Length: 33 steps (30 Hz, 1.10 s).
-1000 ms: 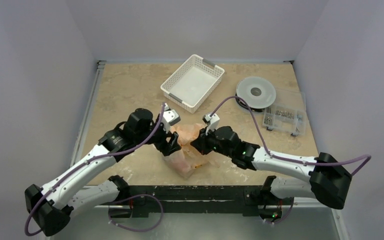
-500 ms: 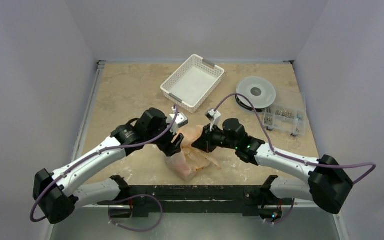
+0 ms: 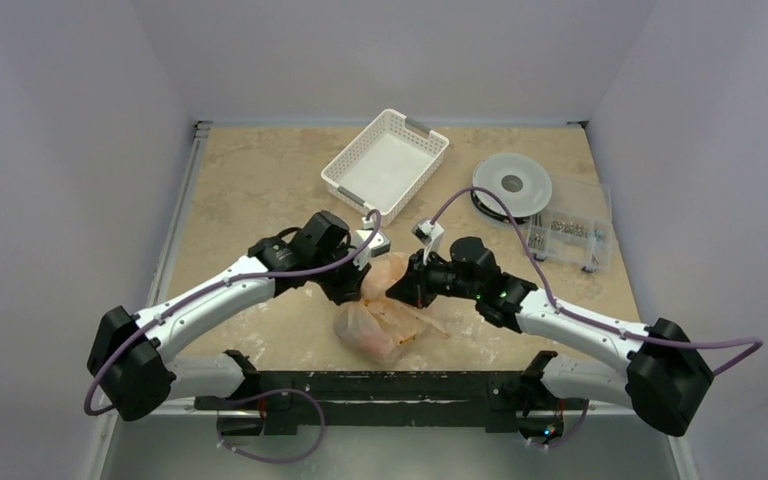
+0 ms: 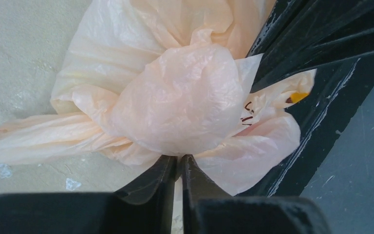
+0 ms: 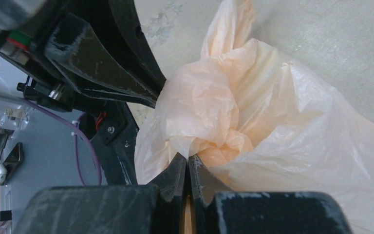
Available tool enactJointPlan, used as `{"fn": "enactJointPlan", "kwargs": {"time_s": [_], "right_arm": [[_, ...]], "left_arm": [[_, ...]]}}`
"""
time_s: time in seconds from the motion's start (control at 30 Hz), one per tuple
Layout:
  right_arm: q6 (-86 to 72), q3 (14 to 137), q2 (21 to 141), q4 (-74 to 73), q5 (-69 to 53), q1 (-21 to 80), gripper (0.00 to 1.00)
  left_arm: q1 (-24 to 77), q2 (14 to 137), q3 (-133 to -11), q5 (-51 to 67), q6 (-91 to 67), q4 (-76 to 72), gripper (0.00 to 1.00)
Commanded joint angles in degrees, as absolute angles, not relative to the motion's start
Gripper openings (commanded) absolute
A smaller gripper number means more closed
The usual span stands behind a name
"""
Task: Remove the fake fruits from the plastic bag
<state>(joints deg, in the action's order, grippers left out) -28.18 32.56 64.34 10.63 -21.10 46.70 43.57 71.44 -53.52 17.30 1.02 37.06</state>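
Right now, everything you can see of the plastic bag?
The plastic bag is thin, crinkly, translucent pale-orange film with small dark and yellow printed marks, crumpled and bunched. It lies on the table between both arms. The left gripper and right gripper each pinch a fold of its upper part. Contents not visible.

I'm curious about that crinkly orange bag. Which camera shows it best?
The left wrist view: the plastic bag fills the frame, its bunched folds and dark printed marks clear, pinched by the left gripper. The right wrist view is close too, but shows only plain crumpled film. The top view shows the whole bag, only small.
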Motion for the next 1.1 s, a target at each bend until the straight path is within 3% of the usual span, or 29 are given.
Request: {"fn": "enactJointPlan", "kwargs": {"time_s": [0.0,0.03,0.27,0.5,0.67,0.77,1.07], "right_arm": [[-27.7,35.5,63.0,10.3,-19.8,46.3,0.00],[-27.9,35.7,63.1,9.9,-19.1,46.3,0.00],[-30.7,40.4,66.4,2.8,-13.5,46.4,0.01],[-34.7,42.7,63.1,-3.1,-7.4,48.1,0.25],[-36.1,46.6,61.3,-9.9,4.0,53.9,0.50],[-35.4,49.1,60.3,-13.3,10.3,56.2,0.59],[-44.5,49.9,54.5,-13.6,18.2,59.3,0.59]], "left_arm": [[43.8,67.3,-55.3,16.6,1.7,35.8,0.03],[43.8,66.3,-55.1,15.8,1.8,35.4,0.00],[43.8,61.3,-52.8,13.5,1.2,32.9,0.00],[43.8,60.8,-52.6,12.3,0.5,32.7,0.00],[43.8,60.4,-52.8,12.0,0.5,32.8,0.00],[43.8,60.3,-52.7,12.1,0.5,32.7,0.00],[43.8,60.0,-52.8,12.6,0.5,32.6,0.00]]}}
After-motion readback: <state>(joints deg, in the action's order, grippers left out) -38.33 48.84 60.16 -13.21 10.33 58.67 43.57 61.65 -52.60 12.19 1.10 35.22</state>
